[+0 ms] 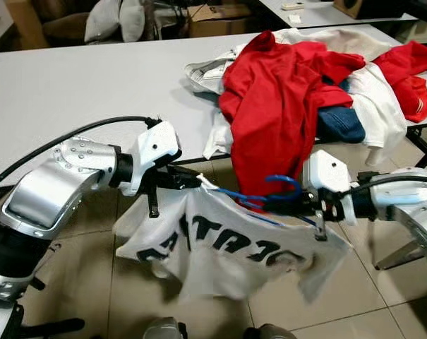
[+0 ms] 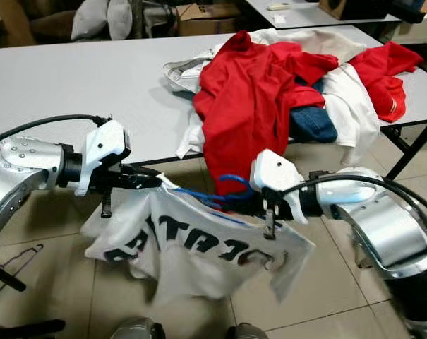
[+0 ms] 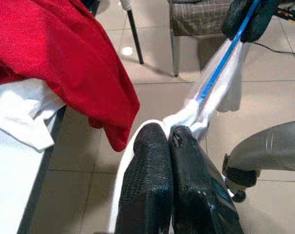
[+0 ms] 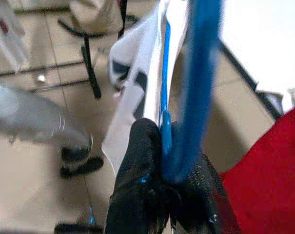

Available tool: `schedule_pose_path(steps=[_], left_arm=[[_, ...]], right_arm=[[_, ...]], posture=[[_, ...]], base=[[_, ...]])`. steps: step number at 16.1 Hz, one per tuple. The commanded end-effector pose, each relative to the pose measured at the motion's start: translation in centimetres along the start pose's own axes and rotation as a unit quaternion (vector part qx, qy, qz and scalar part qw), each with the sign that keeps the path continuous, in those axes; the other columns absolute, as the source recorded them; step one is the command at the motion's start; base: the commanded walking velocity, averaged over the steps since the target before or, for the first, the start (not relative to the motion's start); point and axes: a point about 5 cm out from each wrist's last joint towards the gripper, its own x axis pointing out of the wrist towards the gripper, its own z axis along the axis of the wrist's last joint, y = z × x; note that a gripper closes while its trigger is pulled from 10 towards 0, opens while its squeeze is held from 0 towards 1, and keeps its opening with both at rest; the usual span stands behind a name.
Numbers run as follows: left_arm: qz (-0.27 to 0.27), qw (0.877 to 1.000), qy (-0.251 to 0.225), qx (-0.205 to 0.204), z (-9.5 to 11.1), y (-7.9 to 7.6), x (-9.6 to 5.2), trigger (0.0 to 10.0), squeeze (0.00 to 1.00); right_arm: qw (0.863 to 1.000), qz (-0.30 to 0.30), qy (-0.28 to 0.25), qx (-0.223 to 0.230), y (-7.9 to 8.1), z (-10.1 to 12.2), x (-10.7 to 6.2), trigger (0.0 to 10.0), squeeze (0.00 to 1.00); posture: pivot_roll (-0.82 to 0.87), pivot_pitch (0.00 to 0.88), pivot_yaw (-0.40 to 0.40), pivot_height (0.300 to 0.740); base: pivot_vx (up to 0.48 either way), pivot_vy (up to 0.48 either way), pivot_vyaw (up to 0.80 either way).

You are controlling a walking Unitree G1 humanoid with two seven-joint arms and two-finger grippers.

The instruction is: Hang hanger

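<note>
Grippers work together in front of the grey table (image 1: 72, 78): the left gripper (image 1: 192, 181) is pinched tight on one shoulder of a white T-shirt (image 1: 220, 247) with black lettering. The right gripper (image 1: 287, 205) is clamped on the blue hanger (image 1: 269, 192) threaded into it. Shirt and hanger hang between them above the tiled floor (image 1: 326, 296), just below a red garment (image 1: 277, 106) spilling off the clothes pile.

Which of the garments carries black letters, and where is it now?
The white shirt, held off the table between both grippers on the blue hanger; the piled garments show no letters.
</note>
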Motion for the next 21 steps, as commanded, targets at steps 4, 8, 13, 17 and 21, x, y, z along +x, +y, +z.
schedule_pose_path(steps=[4, 8, 13, 17, 21], left_arm=[[-0.044, 0.999, -0.007, 0.021, 0.9, -0.1, -0.7, 0.0, 0.0], [-0.078, 0.997, -0.016, 0.019, 0.9, -0.9, -0.1, 0.0, 0.0], [-0.11, 0.993, -0.022, 0.039, 1.1, -1.4, 2.1, 0.0, 0.0], [-0.089, 0.995, -0.016, 0.042, 0.7, -0.8, 1.9, 10.0, 0.0], [-0.075, 0.997, -0.014, 0.005, 0.4, -0.1, 0.8, 10.0, 1.0]], right_arm=[[0.998, -0.006, 0.054, -0.014, -0.3, -1.2, 0.1, 10.0, 0.0], [0.999, 0.008, 0.042, -0.022, -0.2, -0.9, 0.3, 10.0, 0.0], [0.998, 0.034, 0.044, -0.032, 0.3, -0.9, 0.9, 10.0, 0.0], [0.999, 0.026, 0.036, -0.032, 0.3, -0.8, 1.0, 10.0, 0.0], [0.999, 0.016, 0.028, -0.029, 0.0, -0.8, 0.8, 10.0, 0.0]], posture=[[-0.09, 0.0, 0.043, 0.74], [-0.09, 0.0, 0.042, 0.74], [-0.09, 0.0, 0.044, 0.74], [-0.09, 0.0, 0.049, 0.74], [-0.09, 0.0, 0.046, 0.74]], base=[[0.0, 0.0, 0.0], [0.0, 0.0, 0.0], [0.0, 0.0, 0.0], [0.0, 0.0, 0.0], [0.0, 0.0, 0.0]])
